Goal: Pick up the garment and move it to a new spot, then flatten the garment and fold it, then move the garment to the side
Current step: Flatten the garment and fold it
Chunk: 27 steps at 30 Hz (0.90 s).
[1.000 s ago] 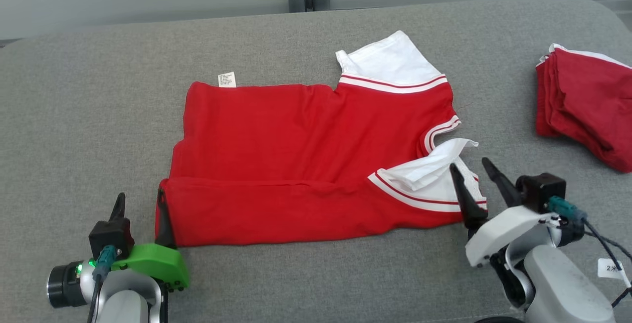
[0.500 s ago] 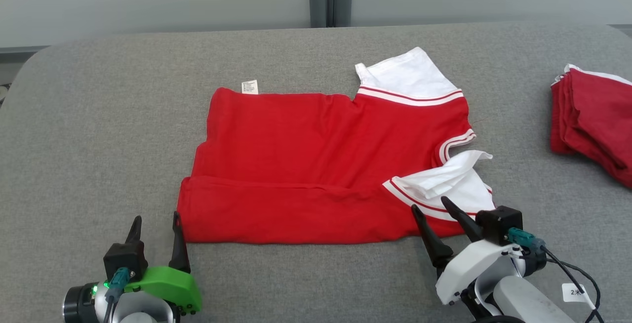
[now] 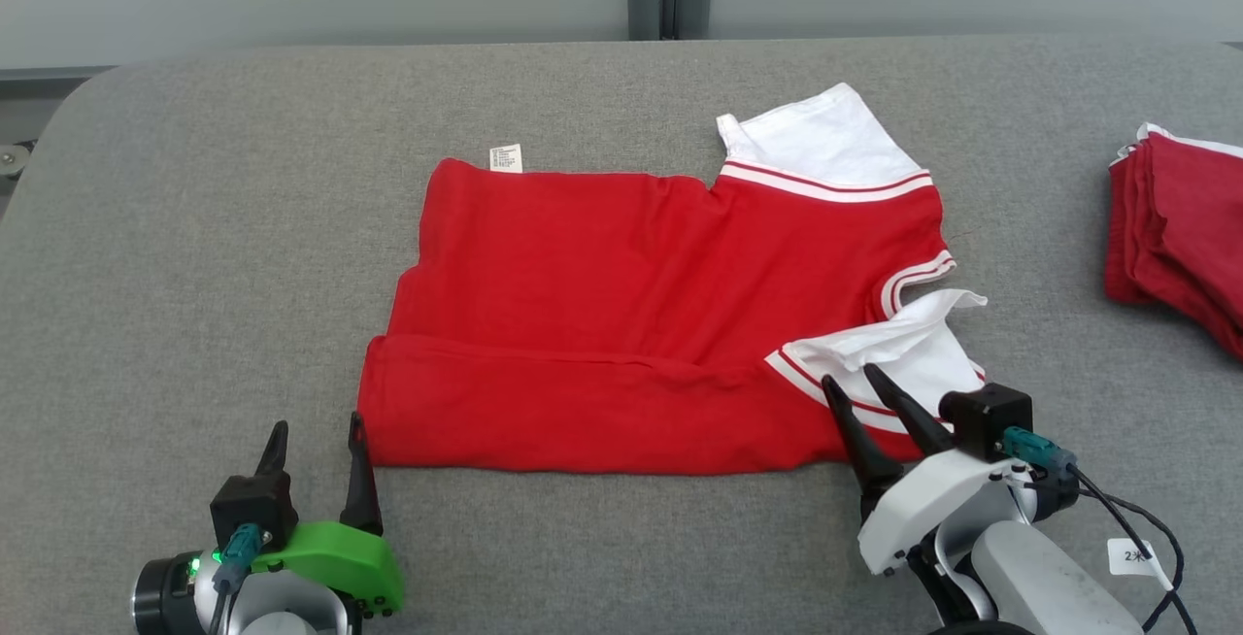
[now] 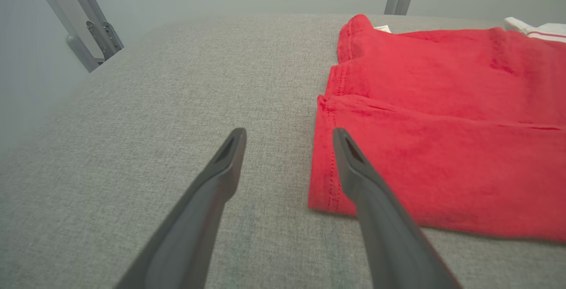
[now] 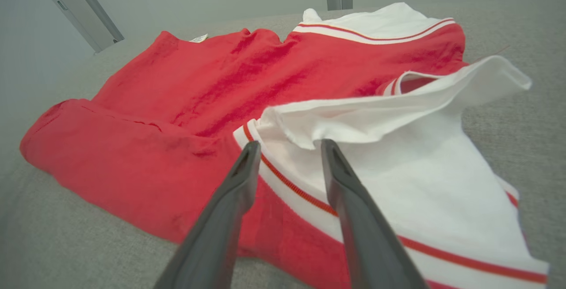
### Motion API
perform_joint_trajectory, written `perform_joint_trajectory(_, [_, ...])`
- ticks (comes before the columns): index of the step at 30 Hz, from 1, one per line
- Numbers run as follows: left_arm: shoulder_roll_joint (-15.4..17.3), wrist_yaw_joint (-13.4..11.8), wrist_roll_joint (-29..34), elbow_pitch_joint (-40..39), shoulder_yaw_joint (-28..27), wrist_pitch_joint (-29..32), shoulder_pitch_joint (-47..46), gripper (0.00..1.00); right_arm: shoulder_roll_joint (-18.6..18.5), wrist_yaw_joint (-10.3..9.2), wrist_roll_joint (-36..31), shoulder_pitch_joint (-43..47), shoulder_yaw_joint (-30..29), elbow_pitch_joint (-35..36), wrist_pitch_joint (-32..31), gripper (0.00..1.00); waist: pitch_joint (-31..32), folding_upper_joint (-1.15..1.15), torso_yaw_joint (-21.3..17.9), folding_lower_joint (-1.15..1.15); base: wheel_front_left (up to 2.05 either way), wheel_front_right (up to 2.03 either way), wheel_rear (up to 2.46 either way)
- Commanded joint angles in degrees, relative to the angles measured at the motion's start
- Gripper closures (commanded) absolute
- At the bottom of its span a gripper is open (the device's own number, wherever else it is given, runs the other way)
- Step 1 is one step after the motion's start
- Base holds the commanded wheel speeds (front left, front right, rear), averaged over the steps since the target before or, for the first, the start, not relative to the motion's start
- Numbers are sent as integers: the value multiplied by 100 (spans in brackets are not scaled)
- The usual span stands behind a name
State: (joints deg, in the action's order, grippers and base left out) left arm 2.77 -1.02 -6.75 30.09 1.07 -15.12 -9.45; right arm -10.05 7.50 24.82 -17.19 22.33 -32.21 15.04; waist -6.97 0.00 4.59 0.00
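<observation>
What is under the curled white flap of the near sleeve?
Under the flap, flat white sleeve fabric with red stripes shows. What lies beneath that layer is covered.

One red-and-white shirt (image 3: 631, 324) is counted on one grey table (image 3: 243, 227), one pile of folded red clothes (image 3: 1180, 227) is seen at the right, one white label (image 3: 505, 157) is noted on the shirt, and one left gripper (image 3: 318, 423) and one right gripper (image 3: 849, 375) are counted, two in all, each with two fingers (image 3: 361, 480).

Red-and-white garment (image 3: 621, 324), half-folded, flat
</observation>
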Motion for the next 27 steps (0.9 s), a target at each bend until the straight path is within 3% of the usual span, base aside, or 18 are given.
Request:
perform_joint_trajectory(1, [28,2,-23,-15,7,-1,-21,0,4,-4,-33,-86,-60,-22,17,81,-20,0,7,0,0,0,0])
perform_joint_trajectory(3, [28,-14,-54,-11,8,-1,-48,0,25,-4,-78,-123,-110,-54,17,88,-49,0,11,0,0,0,0])
perform_joint_trajectory(4, [28,-16,-67,-7,12,-1,-61,0,45,-4,-86,-151,-144,-74,17,100,-63,0,13,0,0,0,0])
perform_joint_trajectory(15, [28,43,-98,69,55,-1,-176,0,181,-4,-377,-714,-457,-432,17,100,-191,0,103,0,0,0,0])
perform_joint_trajectory(16, [28,46,-97,66,76,-1,-191,0,193,-4,-446,-813,-467,-526,17,78,-199,0,120,0,0,0,0])
perform_joint_trajectory(17, [27,43,-91,69,101,-1,-201,0,232,-4,-480,-889,-459,-643,17,1,-201,0,138,0,0,0,0])
perform_joint_trajectory(22, [27,-3,-128,76,163,-1,-259,0,358,-4,-739,-1279,-741,-816,17,0,-178,0,186,0,0,0,0])
perform_joint_trajectory(27, [28,-31,-119,9,113,-1,-180,0,471,-4,-1006,-1091,-1173,-611,16,0,-91,0,119,0,0,0,0])
